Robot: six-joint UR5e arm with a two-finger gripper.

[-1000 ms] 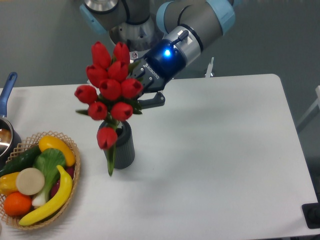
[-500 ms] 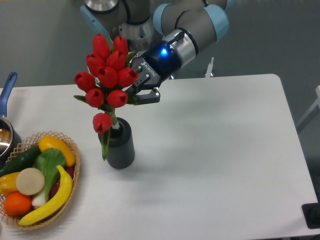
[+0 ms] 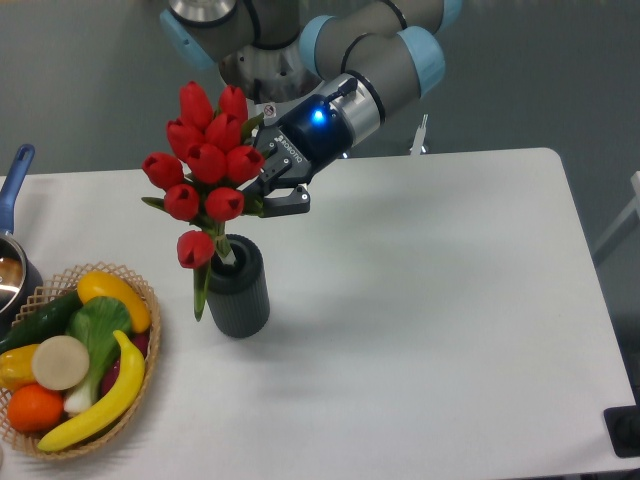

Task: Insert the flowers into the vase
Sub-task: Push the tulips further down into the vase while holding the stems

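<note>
The flowers [image 3: 205, 165] are a bunch of red tulip buds on green stems. They are held above the vase [image 3: 237, 287], a dark grey ribbed cylinder standing left of the table's middle. Their stems reach down to the vase's mouth at its left side. One bud and a green leaf hang outside the rim, down the vase's left wall. My gripper [image 3: 268, 192] is shut on the flowers just behind the buds, above and slightly right of the vase. The fingertips are partly hidden by the buds.
A wicker basket [image 3: 148, 335] with a banana, orange, cucumber and other produce sits at the front left. A blue-handled pot [image 3: 14, 200] is at the left edge. The white table [image 3: 450, 300] stretches to the right.
My gripper and the bunch have moved left and a little down. The hanging bud and leaf, once in front of the vase, now lie left of it.
</note>
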